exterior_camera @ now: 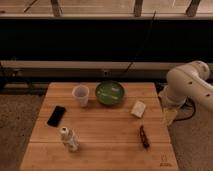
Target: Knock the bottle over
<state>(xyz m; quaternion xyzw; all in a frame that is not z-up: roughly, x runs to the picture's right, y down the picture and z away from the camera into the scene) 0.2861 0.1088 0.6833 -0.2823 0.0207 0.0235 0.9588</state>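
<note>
The bottle (69, 138) is small and whitish with a pale cap. It stands on the front left part of the wooden table (105, 150), leaning slightly in this view. My white arm (187, 85) is at the right, beyond the table's right edge. The gripper (169, 116) hangs below the arm, just off the right edge at about mid-depth. It is far to the right of the bottle and touches nothing on the table.
A translucent white cup (80, 95) and a green bowl (110, 93) stand at the back. A black phone (56, 115) lies left, behind the bottle. A pale packet (138, 108) and a dark red object (144, 136) lie on the right side.
</note>
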